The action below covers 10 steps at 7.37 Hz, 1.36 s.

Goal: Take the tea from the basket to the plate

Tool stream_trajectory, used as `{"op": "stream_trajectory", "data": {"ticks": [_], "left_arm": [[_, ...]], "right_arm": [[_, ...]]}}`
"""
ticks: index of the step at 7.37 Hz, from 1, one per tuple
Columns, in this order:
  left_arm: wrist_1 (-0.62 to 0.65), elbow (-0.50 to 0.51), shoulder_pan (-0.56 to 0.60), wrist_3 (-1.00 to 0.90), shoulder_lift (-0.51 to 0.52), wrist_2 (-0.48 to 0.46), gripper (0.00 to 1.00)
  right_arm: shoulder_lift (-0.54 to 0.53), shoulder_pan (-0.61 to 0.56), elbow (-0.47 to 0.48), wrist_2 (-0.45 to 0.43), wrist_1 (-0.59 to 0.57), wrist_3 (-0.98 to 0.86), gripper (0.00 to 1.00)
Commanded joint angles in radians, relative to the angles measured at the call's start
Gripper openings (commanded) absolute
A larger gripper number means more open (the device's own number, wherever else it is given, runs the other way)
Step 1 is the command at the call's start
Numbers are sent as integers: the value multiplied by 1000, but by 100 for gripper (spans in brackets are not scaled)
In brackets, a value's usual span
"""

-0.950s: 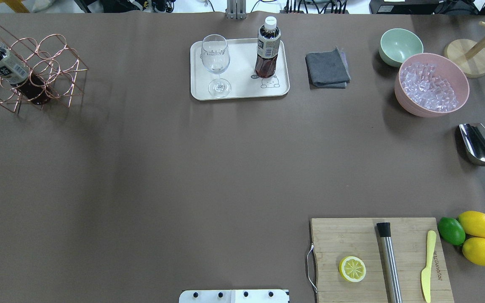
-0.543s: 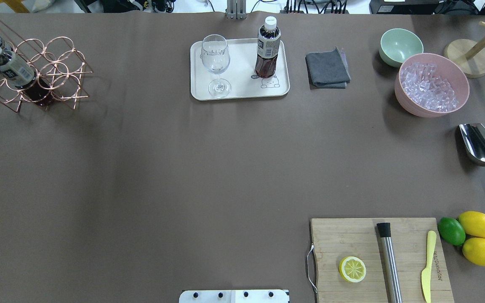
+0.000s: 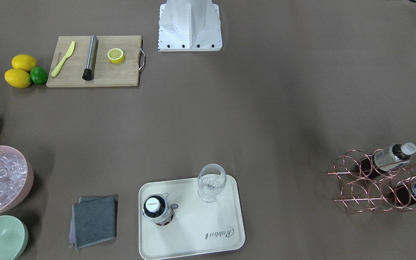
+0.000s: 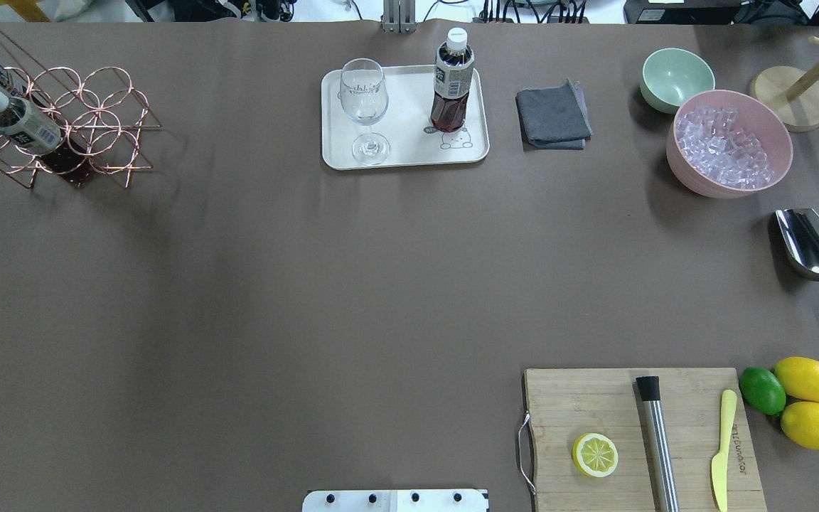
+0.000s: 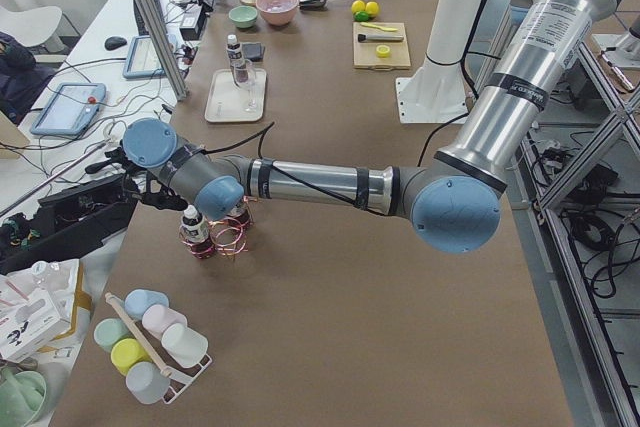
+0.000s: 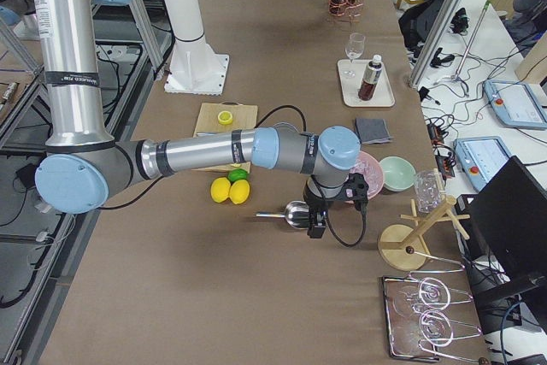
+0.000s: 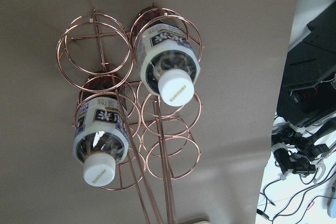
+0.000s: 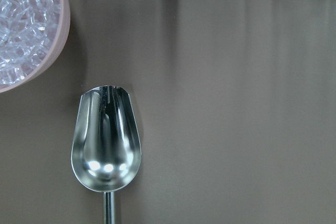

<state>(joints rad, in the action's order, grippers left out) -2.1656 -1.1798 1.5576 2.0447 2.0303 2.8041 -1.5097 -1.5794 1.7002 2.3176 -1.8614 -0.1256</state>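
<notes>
One tea bottle (image 4: pixel 452 82) stands upright on the cream plate (image 4: pixel 409 153), beside a stemmed glass (image 4: pixel 365 107); it also shows from above as the bottle (image 3: pixel 156 209) on the plate (image 3: pixel 193 234). Two more tea bottles (image 7: pixel 168 61) (image 7: pixel 100 140) stand in the copper wire basket (image 4: pixel 97 114) at the far left, caps toward the left wrist camera. My left gripper (image 5: pixel 138 185) hovers by the basket (image 5: pixel 228 239); I cannot tell its state. My right gripper (image 6: pixel 318 215) hangs over the metal scoop (image 8: pixel 106 140); it is open.
A grey cloth (image 4: pixel 553 117), a pale green bowl (image 4: pixel 676 78) and a pink bowl of ice (image 4: pixel 729 142) sit at the far right. A cutting board (image 4: pixel 640 437) with a lemon half, muddler and knife lies near right, with lemons and a lime (image 4: pixel 800 398) beside it.
The basket with its two bottles has shifted slightly to the right and settled lower in the overhead view. The bottle and glass on the plate have not moved.
</notes>
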Motion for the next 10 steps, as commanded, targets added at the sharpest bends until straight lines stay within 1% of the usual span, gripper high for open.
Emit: {"op": "stream_trajectory", "data": {"ticks": [1, 2, 3, 4, 6, 7, 8, 9, 10], "left_arm": [[-11, -23, 2, -14, 1, 0, 98], [-19, -49, 9, -99, -8, 2, 98], [-19, -113, 13, -217, -48, 5, 98], [-17, -156, 34, -292, -74, 8, 98], [-17, -272, 61, -330, -151, 6, 98], [-16, -341, 64, -450, -213, 2, 98], [-16, -404, 65, -616, -298, 2, 98], [-14, -446, 67, -768, -370, 0, 98], [-11, -443, 65, -919, -409, -5, 98]], "right_arm": [[-4, -1, 10, -4, 1, -8, 99], [-4, -1, 16, -7, 1, -8, 99], [-4, -1, 15, -3, -1, -6, 99], [-4, -1, 16, -1, -1, -6, 99], [-4, -1, 16, -3, 1, 1, 99], [-3, -1, 13, -3, 1, 4, 99], [-3, -1, 15, -3, 2, 4, 99], [-1, -1, 16, -3, 27, 4, 99], [-6, -1, 12, -4, 77, 4, 99]]}}
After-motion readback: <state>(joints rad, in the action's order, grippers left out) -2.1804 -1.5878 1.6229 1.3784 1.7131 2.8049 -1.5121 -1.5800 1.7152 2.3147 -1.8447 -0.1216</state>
